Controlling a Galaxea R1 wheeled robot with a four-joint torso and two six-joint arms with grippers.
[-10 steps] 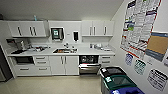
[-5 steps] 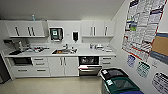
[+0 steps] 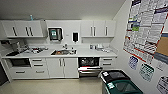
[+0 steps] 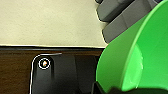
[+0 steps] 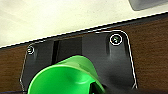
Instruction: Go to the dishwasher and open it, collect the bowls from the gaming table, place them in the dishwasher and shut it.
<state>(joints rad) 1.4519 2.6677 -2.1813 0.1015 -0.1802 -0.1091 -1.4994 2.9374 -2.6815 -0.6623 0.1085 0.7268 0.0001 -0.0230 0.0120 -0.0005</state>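
Ahead, the dishwasher (image 3: 87, 66) is seen under the right half of the desk (image 3: 82, 53), its door dropped partly open and its dark inside exposed, with white cabinet doors (image 3: 62, 67) on its left and drawers (image 3: 108, 62) on its right. A sink (image 3: 63, 52) is set into the desk just left of it. A bright green bowl (image 4: 140, 55) is seen large by the left wrist, and another green bowl (image 5: 65, 78) by the right wrist. Whether either claw is clamped on a bowl cannot be told.
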